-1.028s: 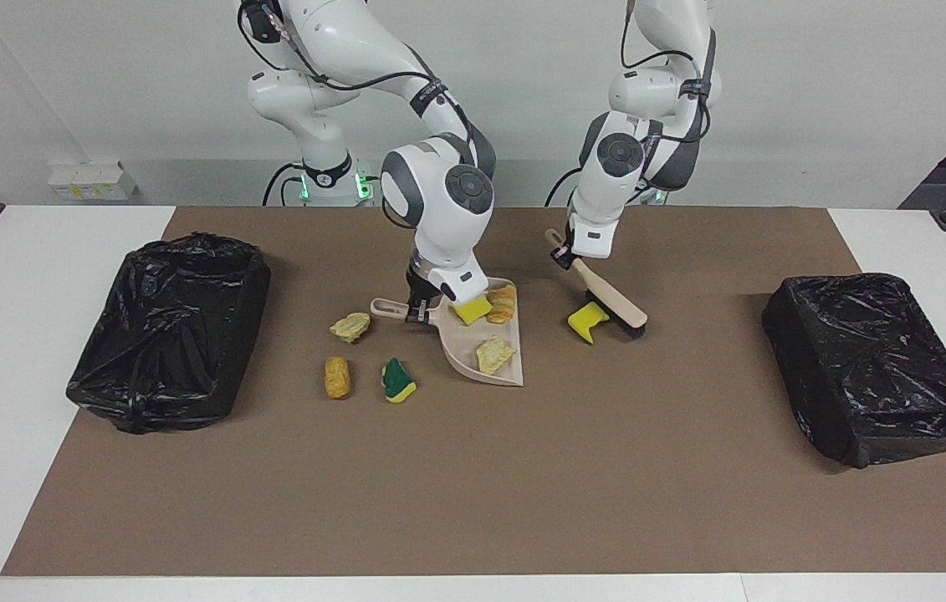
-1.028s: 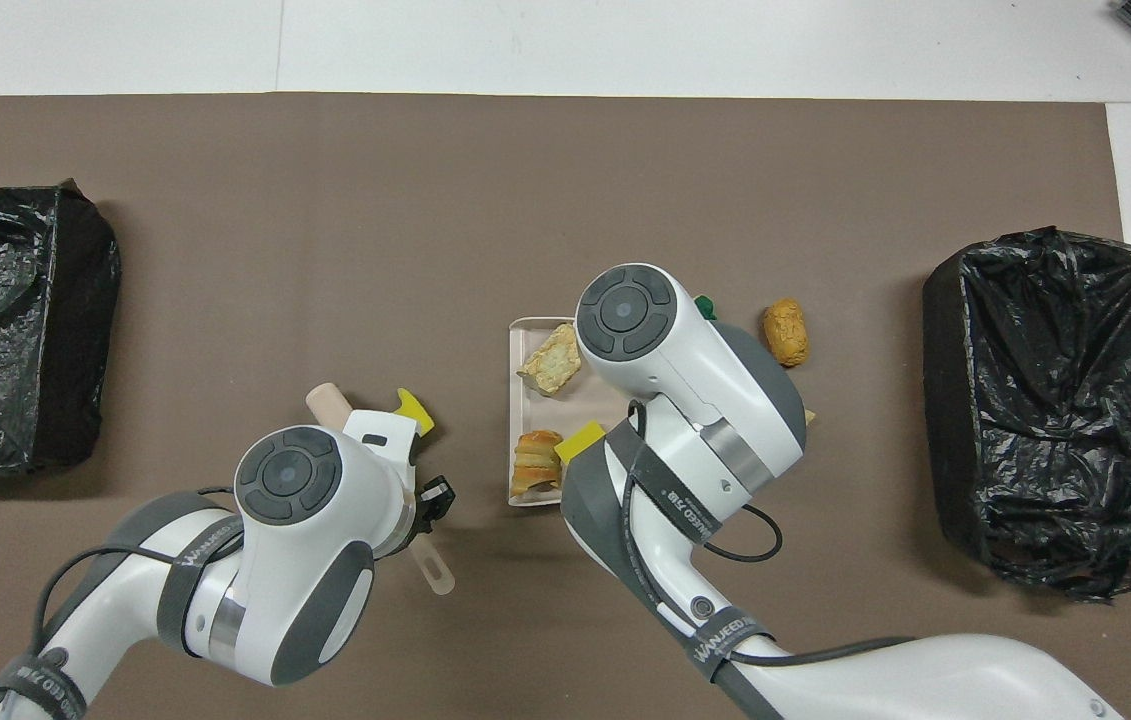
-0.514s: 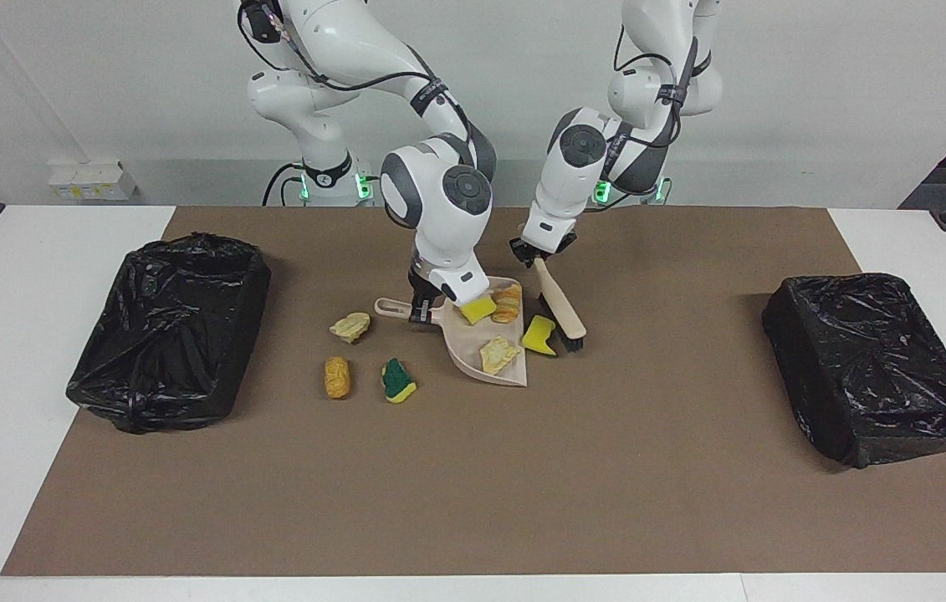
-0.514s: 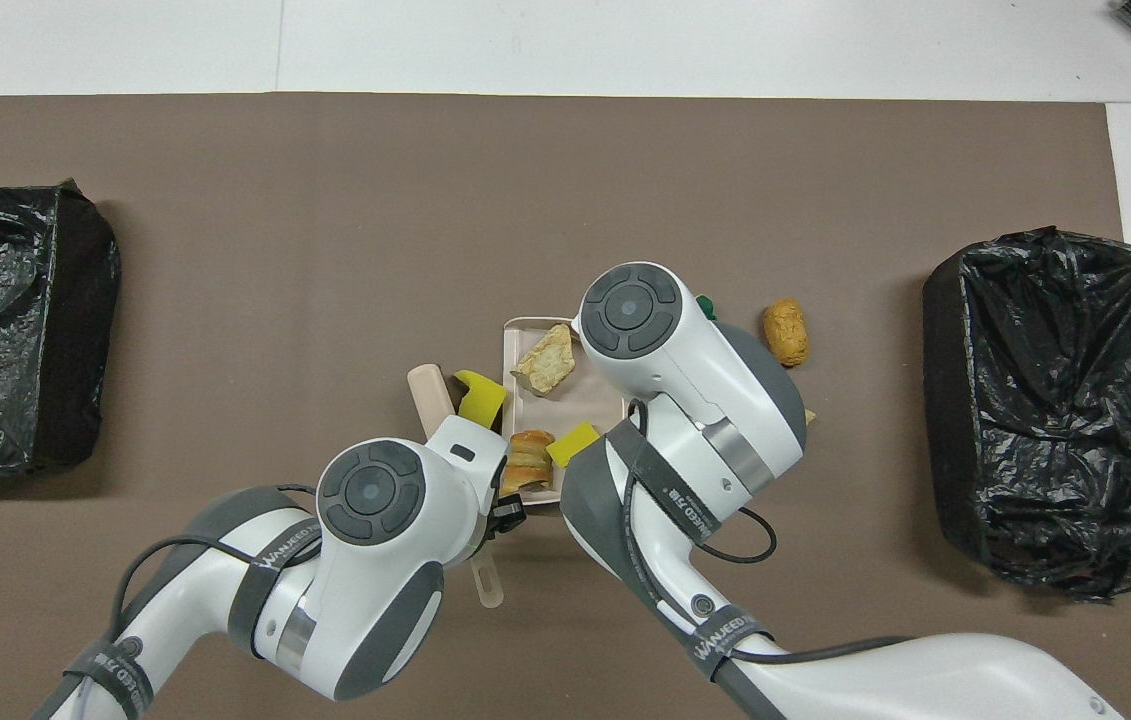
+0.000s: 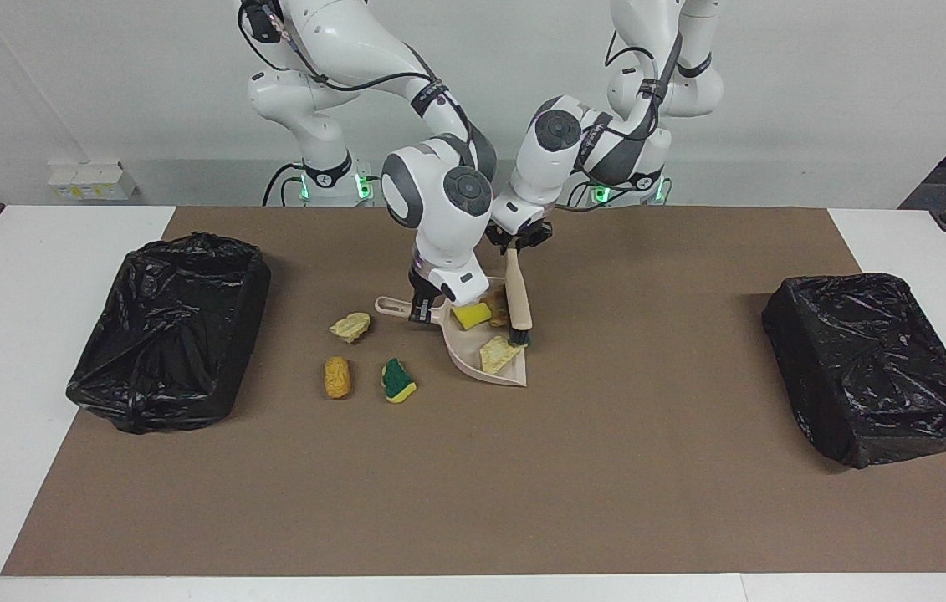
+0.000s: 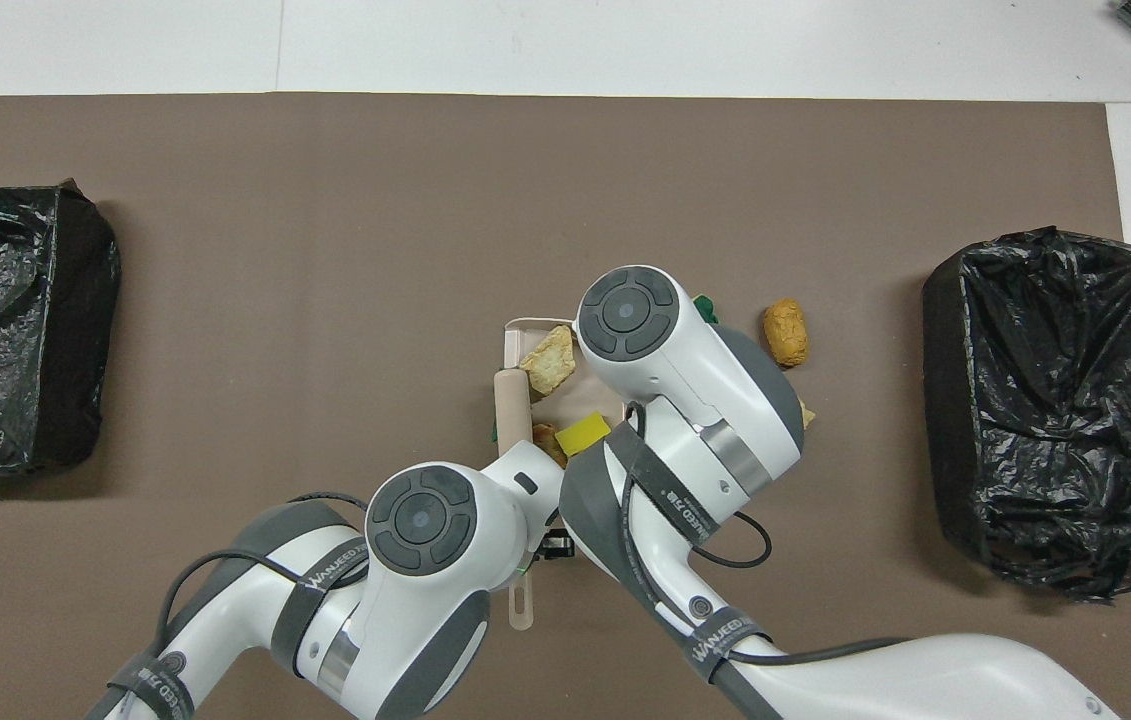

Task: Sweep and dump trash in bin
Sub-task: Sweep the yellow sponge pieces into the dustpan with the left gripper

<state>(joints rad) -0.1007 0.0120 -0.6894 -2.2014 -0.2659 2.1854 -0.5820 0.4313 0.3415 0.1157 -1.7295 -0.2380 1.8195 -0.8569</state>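
**Pincers clamp brush and dustpan as sweeping reaches the pan's mouth**

Left pincer, clenched on the beige handle of the brush, holds the tool slanted so its dark bristle end sits at the open edge of the dustpan, apparently to push a piece in. Right pincer is closed on the dustpan's stub handle, pinning the shallow beige pan flat on the brown mat so that it does not slide under the brush.

In the pan lie a yellow sponge chunk, a pale wrinkled lump near the lip, and an orange-brown ridged piece half hidden by the brush; a sliver of green shows under the brush head. Three pieces remain on the mat beside the dustpan, toward the right arm's end of the table: a tan crumpled lump, an orange-brown oblong lump and a green-and-yellow sponge. Black-lined bins stand well apart from the dustpan at either end, one at the right arm's end, the other at the left arm's. The sponges look soft and light, likely to skid.
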